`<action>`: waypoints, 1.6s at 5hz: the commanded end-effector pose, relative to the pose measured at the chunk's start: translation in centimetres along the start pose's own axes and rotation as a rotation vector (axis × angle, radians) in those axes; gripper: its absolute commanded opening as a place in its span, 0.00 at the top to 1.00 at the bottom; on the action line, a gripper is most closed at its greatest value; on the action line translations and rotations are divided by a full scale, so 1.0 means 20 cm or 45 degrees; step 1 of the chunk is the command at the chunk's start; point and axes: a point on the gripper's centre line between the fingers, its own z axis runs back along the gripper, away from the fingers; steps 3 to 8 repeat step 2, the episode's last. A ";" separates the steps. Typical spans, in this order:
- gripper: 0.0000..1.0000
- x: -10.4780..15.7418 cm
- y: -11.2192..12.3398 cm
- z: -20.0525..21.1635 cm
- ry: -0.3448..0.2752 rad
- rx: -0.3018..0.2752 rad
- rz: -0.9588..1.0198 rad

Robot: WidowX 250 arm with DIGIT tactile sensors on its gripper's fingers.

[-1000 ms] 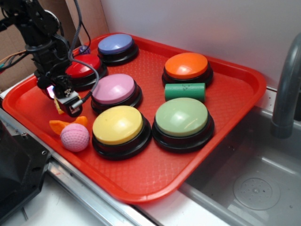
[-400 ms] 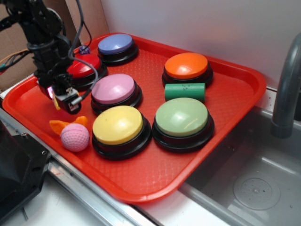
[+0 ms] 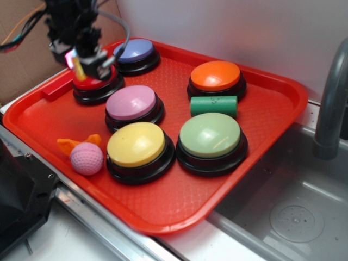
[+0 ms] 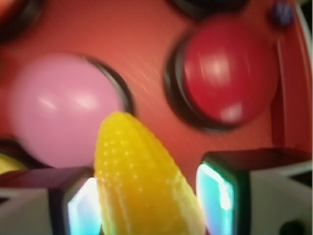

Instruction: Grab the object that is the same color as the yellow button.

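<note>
The gripper (image 4: 146,196) pinched the yellow corn cob (image 4: 139,181) above the tray's (image 3: 283,103) far-left corner; the tapered toy could slip free.

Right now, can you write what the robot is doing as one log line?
hand: shut on corn | position: lifted above red button | yellow button: untouched | task: corn grabbed
</note>
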 end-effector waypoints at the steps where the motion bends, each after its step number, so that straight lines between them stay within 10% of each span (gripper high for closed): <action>1: 1.00 0.17 -0.17 0.37 -0.163 -0.020 -0.040; 8: 1.00 0.20 -0.18 0.36 -0.112 -0.001 -0.071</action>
